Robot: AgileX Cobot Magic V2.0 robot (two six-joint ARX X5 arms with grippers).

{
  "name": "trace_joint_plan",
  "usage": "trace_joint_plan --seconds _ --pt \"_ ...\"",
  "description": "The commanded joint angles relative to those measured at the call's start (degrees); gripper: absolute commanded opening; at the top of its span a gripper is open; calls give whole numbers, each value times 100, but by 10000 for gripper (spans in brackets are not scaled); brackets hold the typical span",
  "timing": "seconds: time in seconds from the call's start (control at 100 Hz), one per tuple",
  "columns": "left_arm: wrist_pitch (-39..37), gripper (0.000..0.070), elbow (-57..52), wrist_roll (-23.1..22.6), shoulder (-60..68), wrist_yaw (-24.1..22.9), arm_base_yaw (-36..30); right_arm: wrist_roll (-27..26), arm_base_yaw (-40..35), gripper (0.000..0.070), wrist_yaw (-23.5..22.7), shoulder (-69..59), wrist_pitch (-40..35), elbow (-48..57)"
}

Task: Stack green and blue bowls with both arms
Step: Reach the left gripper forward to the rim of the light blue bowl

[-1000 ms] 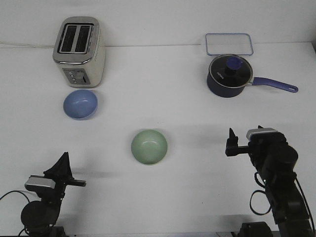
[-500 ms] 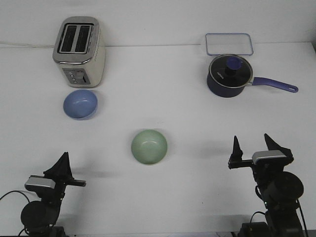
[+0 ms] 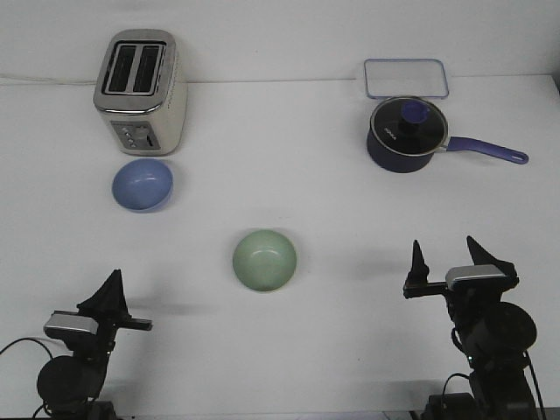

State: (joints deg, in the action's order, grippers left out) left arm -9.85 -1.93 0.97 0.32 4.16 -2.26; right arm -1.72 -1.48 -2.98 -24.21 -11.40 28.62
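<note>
There's white lettering on the side of the pan (image 3: 402,136) but it's too small to read, and nothing else is showing any writing. The right gripper (image 3: 446,259) is sitting low near the front edge of the counter (image 3: 289,175), fingers pointing up and spread well apart, holding nothing. The left gripper (image 3: 114,293) is also parked low at the front, pointing up, but from this angle I can't tell if its fingers are apart or together. The green bowl (image 3: 264,260) is lying between the two grippers, a bit beyond them, slightly closer to the left one but clear of both. The blue bowl (image 3: 143,185) is farther out past the left gripper, right in front of the toaster (image 3: 140,92). The lid (image 3: 406,78) is sitting on the pan, far beyond the right gripper. The counter is plain white, with a white wall behind.
</note>
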Motion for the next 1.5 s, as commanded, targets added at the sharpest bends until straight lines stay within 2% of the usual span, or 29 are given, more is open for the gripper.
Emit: trace_joint_plan --seconds 0.0,0.21,0.36,0.44,0.49,0.78,1.17,1.25,1.49 --pt "-70 12 114 11 -13 -28 4 26 -11 657 2 -22 68 52" --pt "-199 12 66 61 -13 -33 4 28 -11 657 2 -22 66 52" --pt "-160 12 -243 649 22 -192 4 28 -11 657 4 -22 66 52" --pt "94 12 -579 997 125 -278 4 28 -11 658 2 -22 63 52" --pt "280 12 -826 1047 254 -278 4 28 -11 657 2 -22 66 52" --pt "1683 12 -2798 973 1880 -271 4 28 -11 658 2 -22 66 52" --pt "4218 12 -5646 299 4848 -271 2 26 -11 658 2 -22 68 52" --pt "4470 13 -5908 133 5254 -271 0 28 -11 658 2 -22 68 52" --pt "4424 14 -6026 144 5652 -271 0 28 -11 657 4 -22 66 52"
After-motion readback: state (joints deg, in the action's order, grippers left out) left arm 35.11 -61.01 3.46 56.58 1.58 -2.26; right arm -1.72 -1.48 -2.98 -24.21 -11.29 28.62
